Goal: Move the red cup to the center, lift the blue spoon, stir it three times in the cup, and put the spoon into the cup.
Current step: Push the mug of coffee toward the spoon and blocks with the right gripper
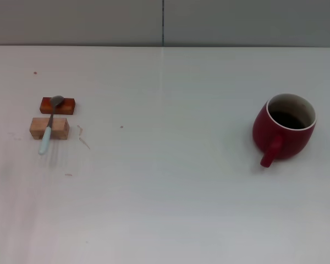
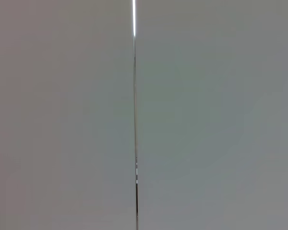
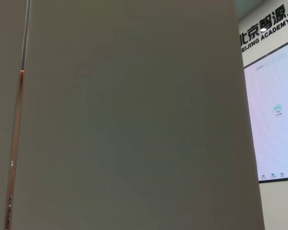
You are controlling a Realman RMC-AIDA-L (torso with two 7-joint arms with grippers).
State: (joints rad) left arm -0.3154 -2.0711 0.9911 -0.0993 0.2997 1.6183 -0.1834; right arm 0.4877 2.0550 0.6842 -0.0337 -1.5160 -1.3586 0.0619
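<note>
White worktop (image 1: 165,209) stretching out under a grey panelled wall, and neither arm has come into the head view, so for both the left tool and the right tool I cannot tell whether they are released or clenched; the wrist cameras are only looking at wall panels and a lit screen off to one side. Over on the robot's right sits the red cup (image 1: 284,127), upright, handle turned toward the robot and a touch inward, well apart from the center (image 1: 165,137) where it has to go. Far on the left the blue spoon (image 1: 49,124) lies across two little blocks, its grey bowl on the orange-brown block (image 1: 58,105) and its neck over the tan block (image 1: 49,127), with the pale handle tip sloping down to the surface. Nothing started yet, I'd say, and here's where it could slip: that rounded cup body may squirt out of a pinch or tip if it's caught high on the rim, and dragging it could swing it around the handle. The spoon is slim and perched, so a slightly off approach could knock it off the blocks or shove the blocks along, leaving it flat and much harder to lift
</note>
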